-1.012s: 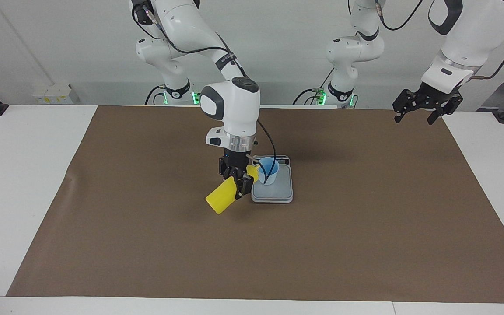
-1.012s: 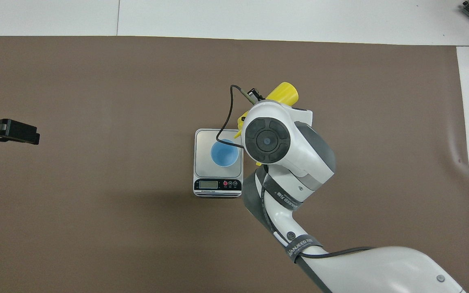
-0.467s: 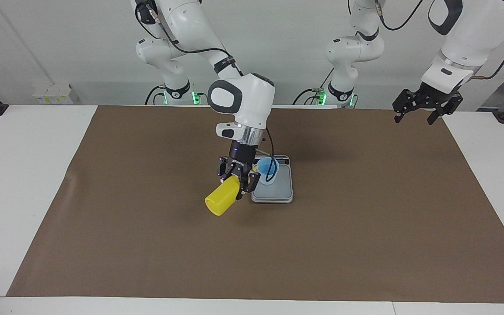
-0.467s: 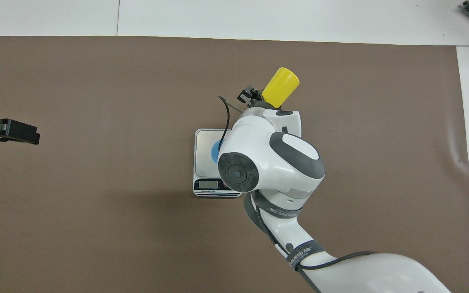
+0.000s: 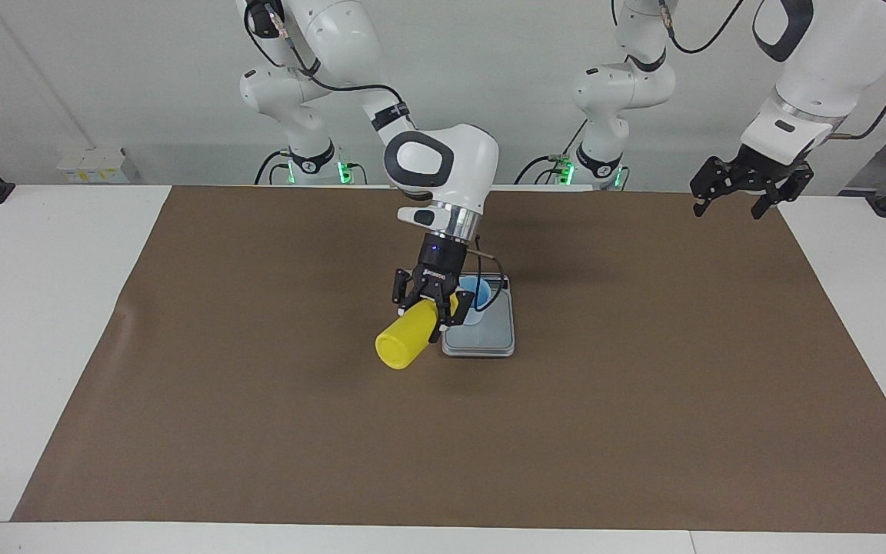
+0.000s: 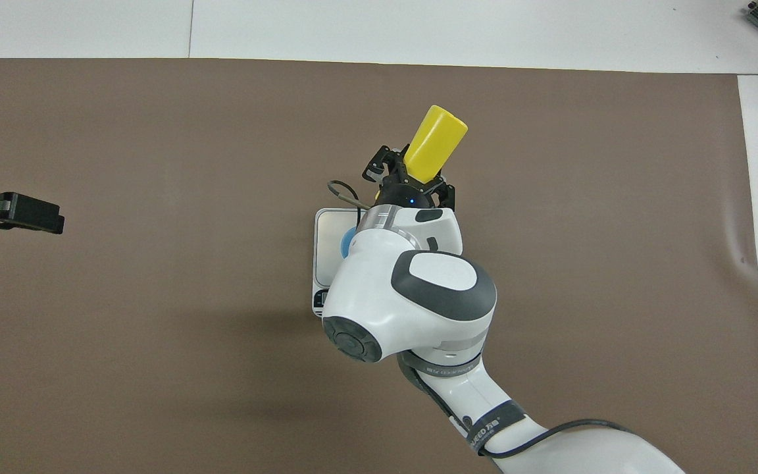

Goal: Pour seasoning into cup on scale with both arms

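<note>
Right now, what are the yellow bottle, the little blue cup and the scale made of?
The yellow squeeze bottle, held tilted by the right gripper, looks like smooth matte plastic: even colour, no glare. The light blue cup seems plastic too, thin-walled and evenly coloured. The scale has a dull silver-grey plate, maybe brushed metal or painted plastic.

We see the right gripper (image 6: 410,179) clamped on a yellow bottle (image 6: 435,143), which lies tilted with its flat base pointing away from the robots. The right arm (image 6: 418,296) covers most of the scale (image 6: 324,230) and blue cup (image 6: 346,241). The left gripper (image 6: 20,214) waits over the brown mat (image 6: 155,164).
</note>
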Action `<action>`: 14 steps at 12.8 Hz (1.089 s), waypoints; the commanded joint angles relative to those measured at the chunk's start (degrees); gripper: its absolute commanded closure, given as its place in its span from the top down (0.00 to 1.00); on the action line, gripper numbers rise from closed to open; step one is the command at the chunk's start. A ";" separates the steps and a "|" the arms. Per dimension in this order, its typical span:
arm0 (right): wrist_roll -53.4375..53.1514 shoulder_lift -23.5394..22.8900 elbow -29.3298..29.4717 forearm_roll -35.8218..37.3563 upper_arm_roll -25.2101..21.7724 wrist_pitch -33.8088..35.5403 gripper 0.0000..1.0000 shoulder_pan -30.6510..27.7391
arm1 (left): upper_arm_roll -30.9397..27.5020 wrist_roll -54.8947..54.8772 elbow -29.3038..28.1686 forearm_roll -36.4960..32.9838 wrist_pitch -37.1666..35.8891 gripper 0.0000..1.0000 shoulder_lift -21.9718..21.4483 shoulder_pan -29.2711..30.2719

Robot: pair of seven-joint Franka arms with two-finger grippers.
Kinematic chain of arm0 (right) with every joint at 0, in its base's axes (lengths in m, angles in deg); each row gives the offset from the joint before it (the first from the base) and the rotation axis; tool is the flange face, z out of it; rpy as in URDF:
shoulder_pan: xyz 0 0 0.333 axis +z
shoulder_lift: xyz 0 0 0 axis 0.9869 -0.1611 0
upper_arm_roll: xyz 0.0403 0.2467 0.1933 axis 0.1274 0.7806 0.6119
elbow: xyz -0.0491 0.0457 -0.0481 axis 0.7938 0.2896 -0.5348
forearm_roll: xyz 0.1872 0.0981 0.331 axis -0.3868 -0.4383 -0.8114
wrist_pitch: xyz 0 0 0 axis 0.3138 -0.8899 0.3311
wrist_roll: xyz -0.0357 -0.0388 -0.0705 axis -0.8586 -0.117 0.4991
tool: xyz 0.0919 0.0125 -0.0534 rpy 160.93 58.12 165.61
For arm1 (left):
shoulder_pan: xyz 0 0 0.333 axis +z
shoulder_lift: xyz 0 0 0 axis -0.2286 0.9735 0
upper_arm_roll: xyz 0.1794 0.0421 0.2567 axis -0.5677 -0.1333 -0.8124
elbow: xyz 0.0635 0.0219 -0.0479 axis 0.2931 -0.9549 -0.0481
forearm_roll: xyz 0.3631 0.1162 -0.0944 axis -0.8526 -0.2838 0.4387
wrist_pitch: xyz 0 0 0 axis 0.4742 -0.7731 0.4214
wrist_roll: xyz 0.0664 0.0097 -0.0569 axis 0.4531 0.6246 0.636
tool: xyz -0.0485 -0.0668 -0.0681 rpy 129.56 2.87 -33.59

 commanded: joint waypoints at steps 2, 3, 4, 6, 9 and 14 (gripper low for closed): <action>-6.94 -1.31 -0.68 8.34 -0.14 3.16 0.00 3.32 | -0.02 0.31 -0.87 0.68 -0.34 1.00 -1.04 0.30; -6.94 -1.40 -0.86 10.38 -0.05 3.34 0.00 3.24 | -0.02 0.31 -0.87 0.68 -0.34 1.00 -1.04 0.30; -6.95 -1.40 -0.77 10.92 -0.05 3.34 0.00 2.89 | -0.02 0.31 -0.87 0.68 -0.34 1.00 -1.04 0.30; -6.86 -1.49 -0.51 11.01 -0.05 3.26 0.00 2.80 | -0.02 0.31 -0.87 0.68 -0.34 1.00 -1.04 0.39; -6.86 -1.49 0.63 10.40 0.04 3.26 0.00 2.36 | -0.02 0.31 -0.87 0.68 -0.34 1.00 -1.04 0.30; -6.60 1.49 1.25 -2.75 0.13 0.01 0.00 -1.32 | -0.02 0.31 -0.87 0.68 -0.34 1.00 -1.04 0.30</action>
